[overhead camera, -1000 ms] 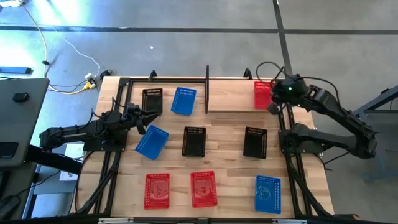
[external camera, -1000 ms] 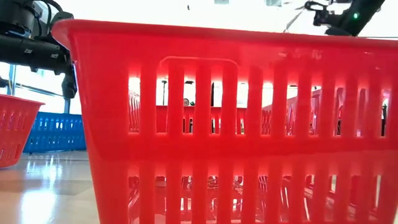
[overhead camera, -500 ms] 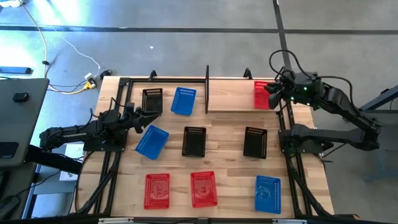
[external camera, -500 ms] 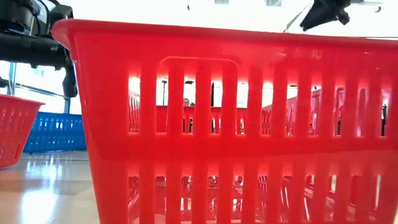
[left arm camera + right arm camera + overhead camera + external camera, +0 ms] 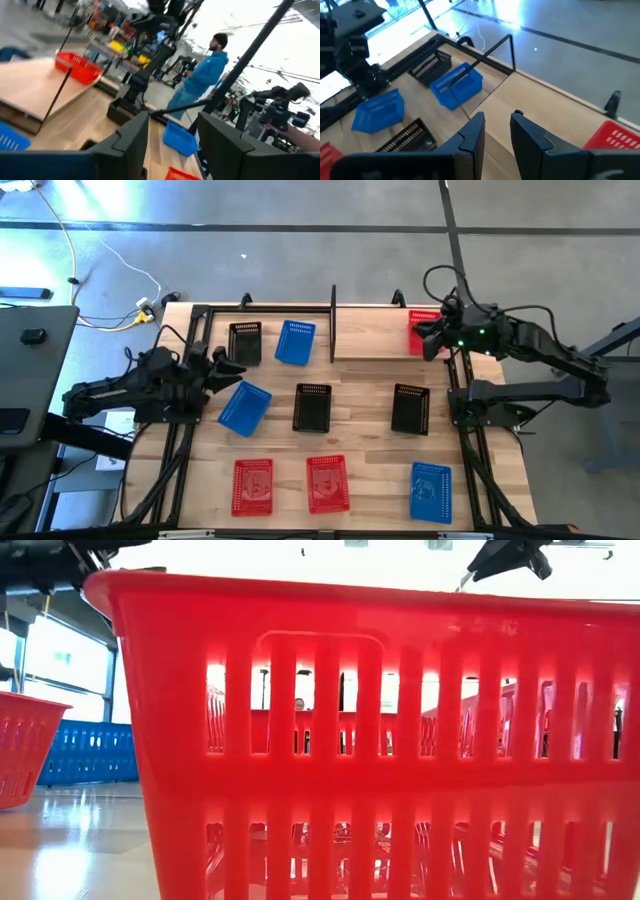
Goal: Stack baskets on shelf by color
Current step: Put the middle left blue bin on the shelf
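Nine baskets show in the high view. On the table are black ones (image 5: 245, 340) (image 5: 312, 407) (image 5: 410, 408), blue ones (image 5: 295, 342) (image 5: 244, 408) (image 5: 431, 491) and red ones (image 5: 253, 485) (image 5: 328, 483). One red basket (image 5: 420, 323) sits at the right end of the shelf (image 5: 333, 320), a light wooden board along the far edge. My right gripper (image 5: 428, 340) (image 5: 497, 130) hovers open just by that red basket. My left gripper (image 5: 232, 370) (image 5: 172, 145) is open above the table's left side, near the tilted blue basket.
A red basket (image 5: 330, 740) stands right in front of the low camera and hides most of the table. Black arm frames (image 5: 180, 440) (image 5: 470, 430) run along both sides. Bare wood lies between the basket rows. A person in a blue top (image 5: 205, 75) stands beyond the table.
My left arm has risen and drawn back a little toward the table's left edge; in the low view it has lifted almost out of the top of the picture. My right gripper has shifted left over the shelf's red basket and risen. No basket has moved.
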`<control>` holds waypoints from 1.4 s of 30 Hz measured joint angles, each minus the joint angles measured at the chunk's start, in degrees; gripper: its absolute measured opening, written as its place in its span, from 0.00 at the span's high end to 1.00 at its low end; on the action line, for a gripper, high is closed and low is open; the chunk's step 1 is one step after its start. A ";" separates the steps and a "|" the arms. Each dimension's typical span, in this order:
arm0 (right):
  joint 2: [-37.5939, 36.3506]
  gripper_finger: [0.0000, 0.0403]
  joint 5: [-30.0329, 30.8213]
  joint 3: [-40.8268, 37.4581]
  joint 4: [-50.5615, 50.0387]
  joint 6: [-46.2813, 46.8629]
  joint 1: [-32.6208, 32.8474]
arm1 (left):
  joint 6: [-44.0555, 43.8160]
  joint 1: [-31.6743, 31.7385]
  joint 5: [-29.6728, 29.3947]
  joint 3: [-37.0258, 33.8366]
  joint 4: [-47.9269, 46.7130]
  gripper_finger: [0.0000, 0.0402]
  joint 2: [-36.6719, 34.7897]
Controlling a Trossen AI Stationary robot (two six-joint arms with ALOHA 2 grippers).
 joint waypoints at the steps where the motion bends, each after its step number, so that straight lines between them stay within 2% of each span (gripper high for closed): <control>1: 0.58 0.80 -0.01 0.00 0.19 0.08 0.55 | -0.17 0.00 -0.02 1.44 -2.42 0.61 0.67; 7: 4.39 0.80 -0.02 0.00 0.74 0.04 2.86 | -0.47 0.00 -0.40 10.59 -20.70 0.64 6.91; 11: 6.64 0.80 -0.05 0.00 0.74 -0.14 3.60 | -0.58 -0.01 -2.87 15.59 -32.25 0.66 12.47; 16: 8.22 0.80 -1.41 -0.02 0.74 -0.99 3.80 | -1.56 0.00 -4.76 18.70 -41.19 0.69 20.06; 21: 8.40 0.80 -3.63 -0.02 0.72 -1.62 3.78 | -4.20 0.00 -5.13 19.34 -44.78 0.70 27.36; 26: 8.33 0.80 -4.38 -0.02 0.72 -3.42 3.78 | -6.28 0.00 -8.16 19.34 -44.94 0.70 32.58; 36: 8.33 0.80 -6.16 -0.02 0.70 -5.79 3.78 | -10.22 0.00 -12.90 19.34 -46.76 0.70 37.31; 42: 8.33 0.80 -6.34 -0.02 0.68 -6.59 3.78 | -14.39 0.00 -14.12 19.34 -54.33 0.70 39.27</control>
